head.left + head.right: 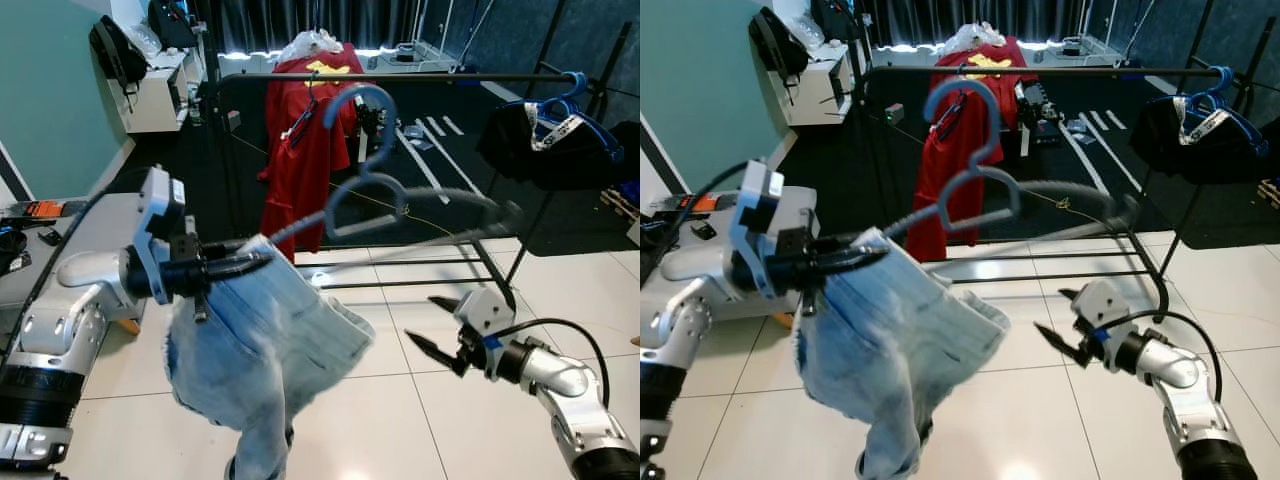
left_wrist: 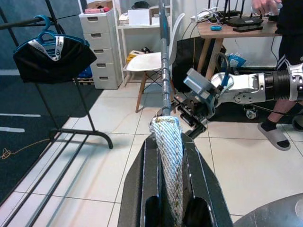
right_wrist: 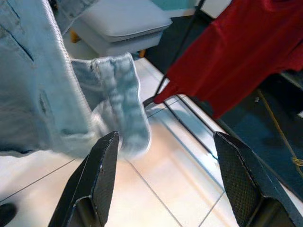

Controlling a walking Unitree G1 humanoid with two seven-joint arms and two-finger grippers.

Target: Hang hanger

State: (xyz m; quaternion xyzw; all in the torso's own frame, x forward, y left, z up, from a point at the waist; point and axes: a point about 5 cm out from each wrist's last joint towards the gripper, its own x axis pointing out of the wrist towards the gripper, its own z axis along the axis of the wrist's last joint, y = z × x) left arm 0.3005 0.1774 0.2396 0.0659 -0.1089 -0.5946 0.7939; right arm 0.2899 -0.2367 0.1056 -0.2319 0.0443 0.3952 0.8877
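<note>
A black metal clothes rail [image 1: 420,77] stands across the tiled floor, a red T-shirt [image 1: 305,140] hanging at its left end and a black garment on a blue hanger [image 1: 555,135] at its right. Before it, pale blue denim jeans [image 1: 265,345] droop from a grey plastic hanger [image 1: 375,195] (blurred), held up short of the rail. The left end effector [image 1: 255,262] is clenched on the jeans' waistband and hanger end. The right end effector [image 1: 425,325] hovers spread and empty beside the jeans.

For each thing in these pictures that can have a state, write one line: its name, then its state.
Hanger: held up off the rail, tilted, not yet hung.
Jeans: draped on the hanger, dangling.
Left tool: shut on the jeans and hanger.
Right tool: open, holding nothing.
Rail: bare in the middle.
Red shirt: hanging.
Black garment: hanging on a blue hanger.
</note>
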